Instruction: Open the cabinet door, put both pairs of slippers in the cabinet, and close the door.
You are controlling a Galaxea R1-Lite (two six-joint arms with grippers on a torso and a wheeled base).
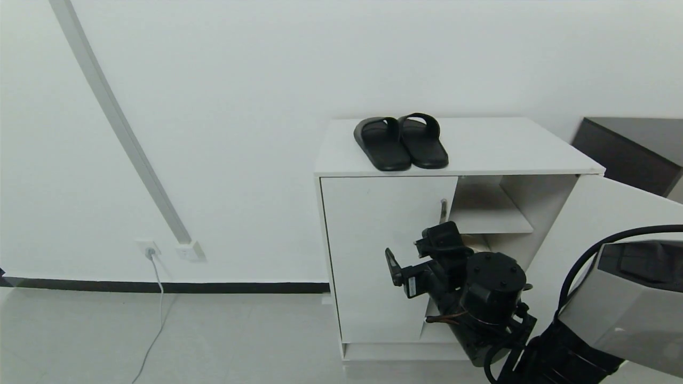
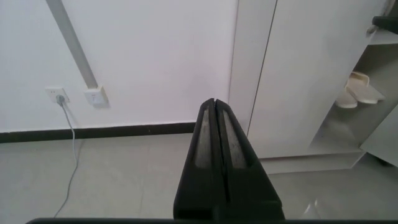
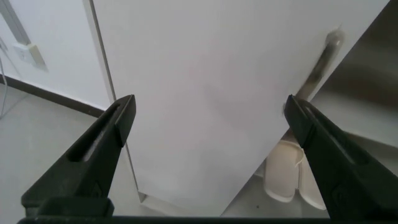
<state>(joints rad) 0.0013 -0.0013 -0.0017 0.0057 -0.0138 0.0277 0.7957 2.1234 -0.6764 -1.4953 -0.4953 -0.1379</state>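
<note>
Black slippers (image 1: 401, 143) sit at the front edge of the cabinet top (image 1: 496, 146); a pale pair (image 2: 357, 90) lies inside. Right claw (image 3: 209, 104) gapes wide, empty, before the closed door (image 1: 384, 250); left claw (image 2: 214, 106) is pressed together, empty. A clumsy upward reach could knock the black pair off.

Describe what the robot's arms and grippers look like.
The right arm has a pale grey shell, a round black joint cap with screws, and a black cable looping over it. The right gripper has two black, wedge-shaped fingers. The left gripper has long black fingers with greyish inset strips.
</note>
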